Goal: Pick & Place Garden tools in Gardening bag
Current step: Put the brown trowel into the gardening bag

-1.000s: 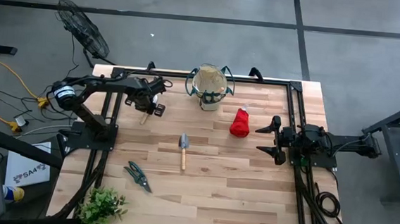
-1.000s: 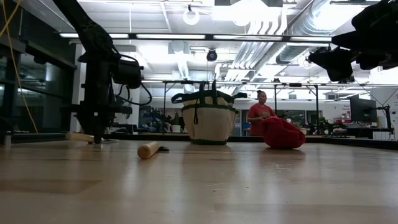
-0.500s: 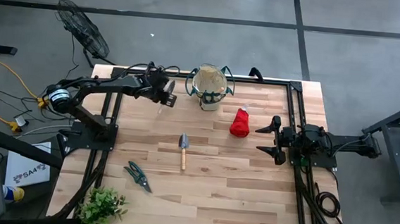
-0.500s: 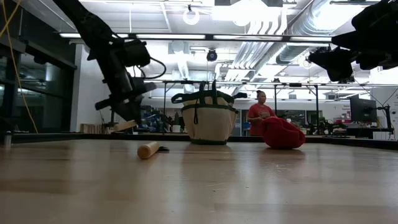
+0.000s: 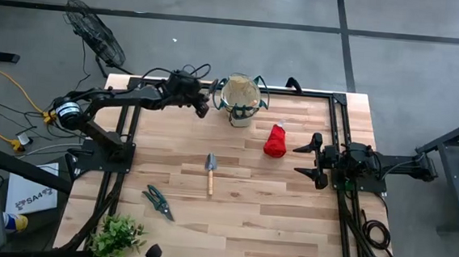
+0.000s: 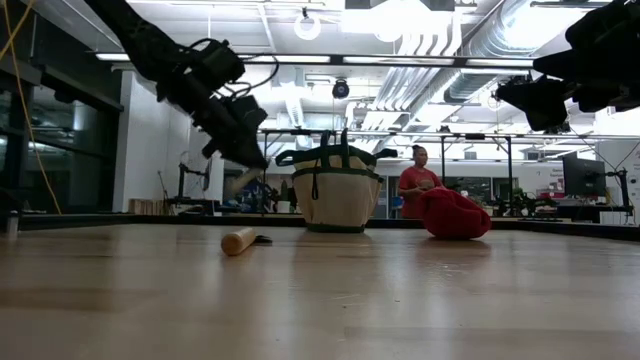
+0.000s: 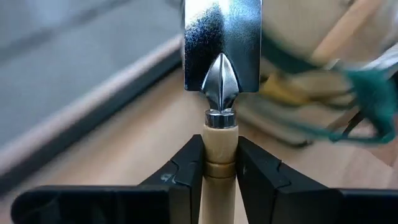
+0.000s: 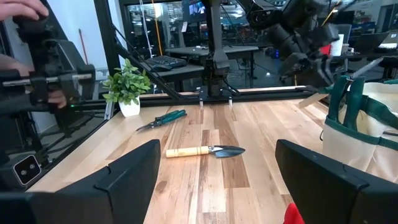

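Transport stage of the first visible placement. The left gripper point(image 7: 220, 163) is clamped on the wooden handle of a metal-headed hand tool point(image 7: 221, 56), seemingly a hand trowel; only the flat polished head and neck are visible, and no tines can be made out. The tool is carried in the air just beside the gardening bag point(image 5: 242, 102), on the bag's left as seen from above, and has not yet entered it. Whether the bag already holds anything cannot be told.

Left to place, by the look of the table: the trowel point(image 5: 210, 169) lying near the table's centre, one pair of pruning shears point(image 5: 158, 200) toward the front left, and the red cloth bundle point(image 5: 275, 141) just right of the bag. A second pair of shears is not seen. A potted leafy plant point(image 5: 115, 234) sits at the front left corner and is no part of the task.

Pose: the left arm point(image 5: 126, 99) reaches from its base across the table's back edge, wrist raised clear of the surface and pitched down toward the bag in the low view. The right gripper point(image 5: 313, 160) waits at the table's right side, fingers spread wide and empty.
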Action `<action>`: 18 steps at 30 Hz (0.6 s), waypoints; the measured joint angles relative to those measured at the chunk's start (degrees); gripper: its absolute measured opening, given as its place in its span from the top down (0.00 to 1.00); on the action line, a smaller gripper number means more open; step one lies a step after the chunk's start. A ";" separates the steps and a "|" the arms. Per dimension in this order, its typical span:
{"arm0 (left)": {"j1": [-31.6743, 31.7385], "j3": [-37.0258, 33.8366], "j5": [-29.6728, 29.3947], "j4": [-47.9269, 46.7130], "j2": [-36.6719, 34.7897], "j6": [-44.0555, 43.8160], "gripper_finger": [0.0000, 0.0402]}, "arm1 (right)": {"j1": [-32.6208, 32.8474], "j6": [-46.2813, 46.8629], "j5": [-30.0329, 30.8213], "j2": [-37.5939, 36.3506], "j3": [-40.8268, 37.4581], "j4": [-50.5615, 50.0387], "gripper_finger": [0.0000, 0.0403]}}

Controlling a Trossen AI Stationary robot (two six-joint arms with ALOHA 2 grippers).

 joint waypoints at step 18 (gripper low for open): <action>8.02 0.06 12.45 23.54 8.30 5.00 0.82 | 0.01 0.00 -0.01 0.00 0.01 0.00 0.23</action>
